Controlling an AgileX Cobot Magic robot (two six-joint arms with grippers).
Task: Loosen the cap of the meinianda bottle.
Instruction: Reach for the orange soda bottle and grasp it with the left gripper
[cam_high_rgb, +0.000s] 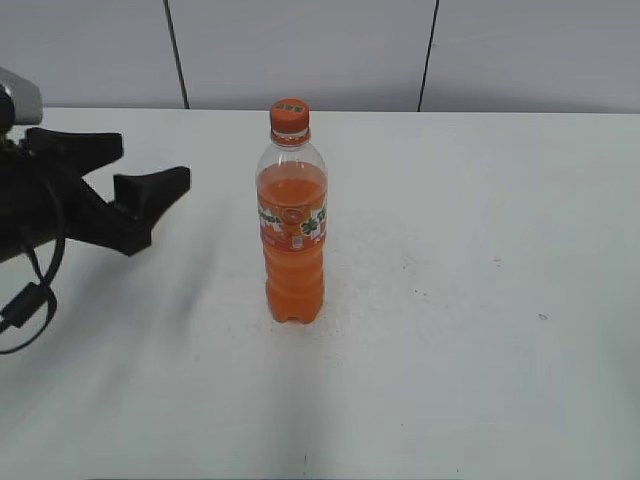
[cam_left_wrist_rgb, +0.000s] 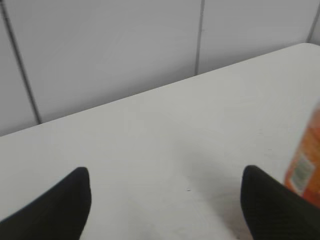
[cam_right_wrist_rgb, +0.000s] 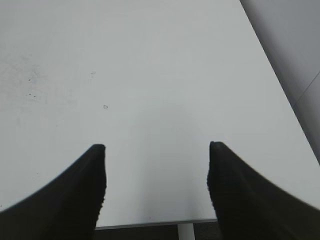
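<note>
The meinianda bottle (cam_high_rgb: 293, 225) stands upright on the white table (cam_high_rgb: 480, 300), with orange drink, a label band and an orange neck ring. Its orange cap (cam_high_rgb: 290, 115) with a pale green mark sits on top. My left gripper (cam_high_rgb: 150, 165) is open and empty, to the left of the bottle and apart from it. In the left wrist view the open jaws (cam_left_wrist_rgb: 165, 182) frame bare table, and the bottle's label (cam_left_wrist_rgb: 306, 165) shows blurred at the right edge. My right gripper (cam_right_wrist_rgb: 156, 150) is open and empty over the table; it does not show in the exterior view.
A grey panelled wall (cam_high_rgb: 300, 50) runs behind the table's far edge. The right wrist view shows the table's edge (cam_right_wrist_rgb: 150, 222) and a table leg below it. Small dark specks mark the tabletop (cam_high_rgb: 415, 265).
</note>
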